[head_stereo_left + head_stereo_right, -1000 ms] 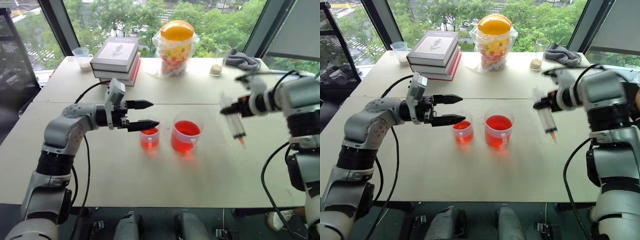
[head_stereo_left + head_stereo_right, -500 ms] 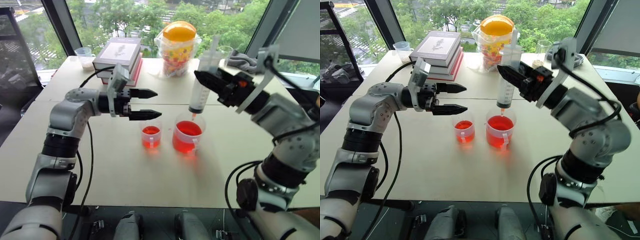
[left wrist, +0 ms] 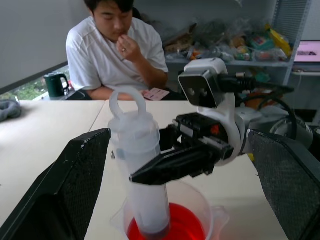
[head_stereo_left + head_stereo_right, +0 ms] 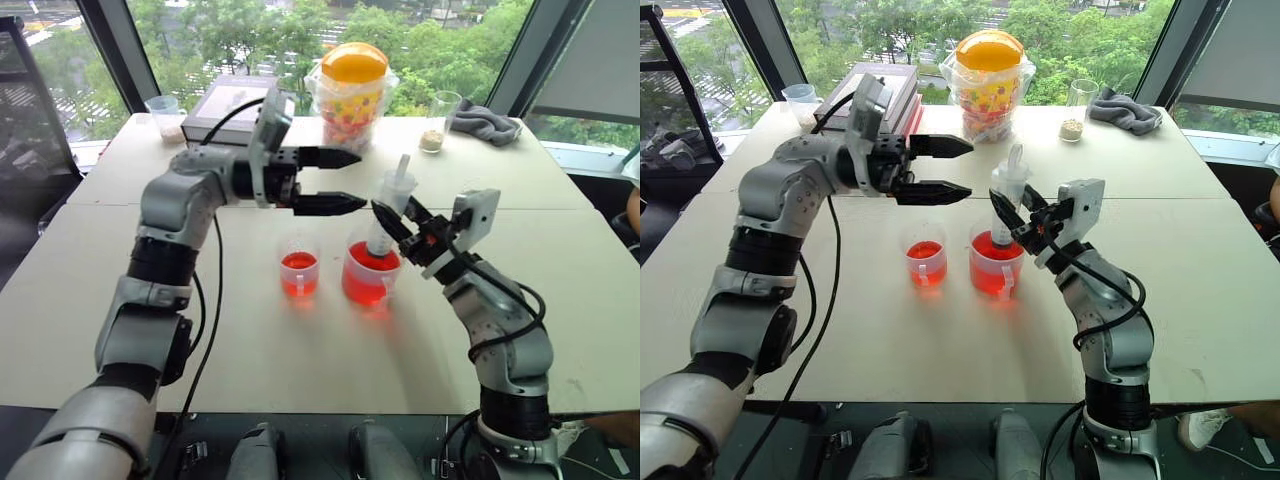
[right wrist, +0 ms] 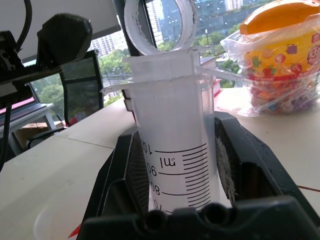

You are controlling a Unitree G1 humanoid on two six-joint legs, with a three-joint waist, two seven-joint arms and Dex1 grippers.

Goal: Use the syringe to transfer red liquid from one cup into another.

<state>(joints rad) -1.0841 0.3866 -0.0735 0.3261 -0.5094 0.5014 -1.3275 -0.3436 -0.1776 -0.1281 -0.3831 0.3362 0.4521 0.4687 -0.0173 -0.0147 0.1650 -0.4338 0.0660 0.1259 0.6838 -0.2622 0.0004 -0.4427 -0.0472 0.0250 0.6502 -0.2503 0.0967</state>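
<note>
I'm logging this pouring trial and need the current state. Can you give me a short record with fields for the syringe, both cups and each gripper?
syringe: upright, tip down in the larger cup's red liquid, plunger pushed in
larger cup: handled, holds red liquid, stands on the table
smaller cup: beside the larger one, on the robot's left, some red liquid in it
right gripper: shut on the syringe barrel
left gripper: open, empty, in the air near the plunger top

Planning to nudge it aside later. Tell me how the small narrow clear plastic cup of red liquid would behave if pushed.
The small narrow clear plastic cup looks thin-walled, so probably light and easily slid. Its narrow base suggests it could tip. The red liquid inside would likely slosh or spill.
</note>
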